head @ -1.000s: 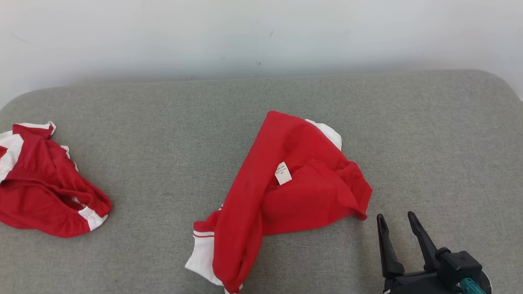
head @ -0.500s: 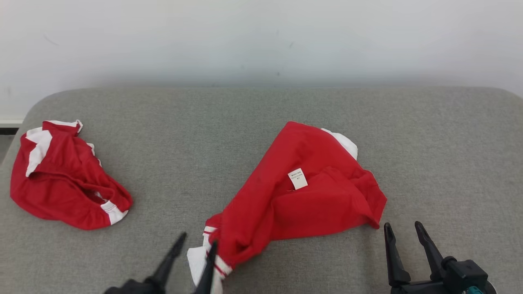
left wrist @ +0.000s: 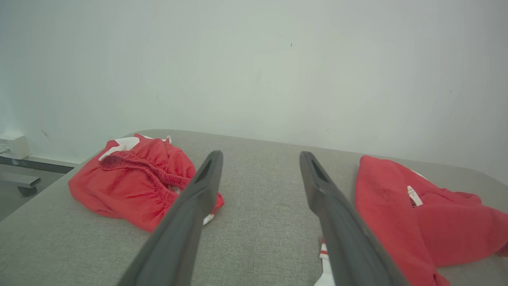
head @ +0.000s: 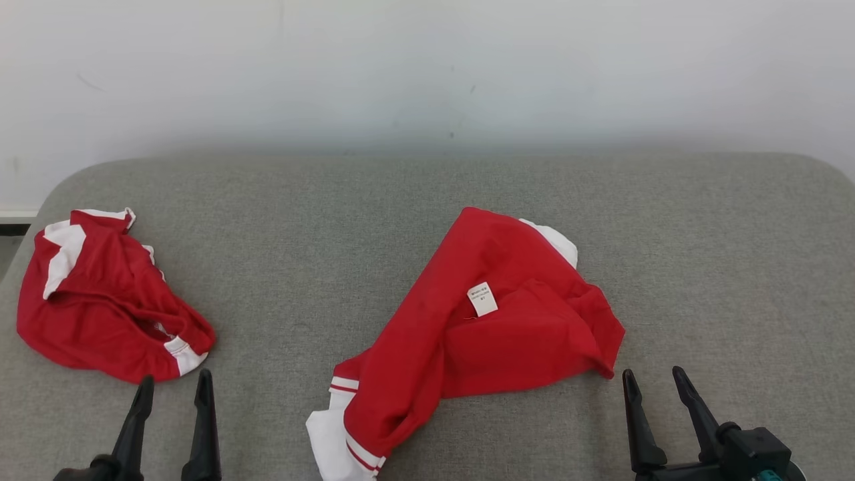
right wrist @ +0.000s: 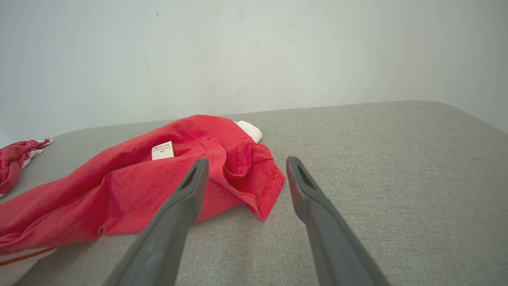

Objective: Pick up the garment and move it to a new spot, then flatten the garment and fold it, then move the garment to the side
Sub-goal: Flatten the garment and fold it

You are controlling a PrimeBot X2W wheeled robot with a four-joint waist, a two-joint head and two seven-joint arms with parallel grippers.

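Observation:
A crumpled red garment [head: 481, 334] with white trim and a white label lies in the middle of the grey padded surface [head: 334, 220]; it also shows as the red garment [left wrist: 397, 214] in the left wrist view and the red garment [right wrist: 131, 186] in the right wrist view. My left gripper [head: 175, 378] is open and empty, well to the left of it, with its fingers [left wrist: 260, 155] spread over bare fabric. My right gripper [head: 652, 373] is open too, just off the garment's right corner, and its fingers [right wrist: 247, 160] frame that hem without touching it.
A second red and white garment [head: 100, 314] lies bunched at the left end of the surface, just beyond my left fingertips, and shows as a red heap [left wrist: 135, 182] in the left wrist view. A white wall [head: 427, 67] rises behind. The surface's left edge drops to the floor [head: 7, 247].
My left gripper, at the garment's white-trimmed end half a second ago, has drawn away to the left and stands open. The head camera has shifted. The right gripper has not moved.

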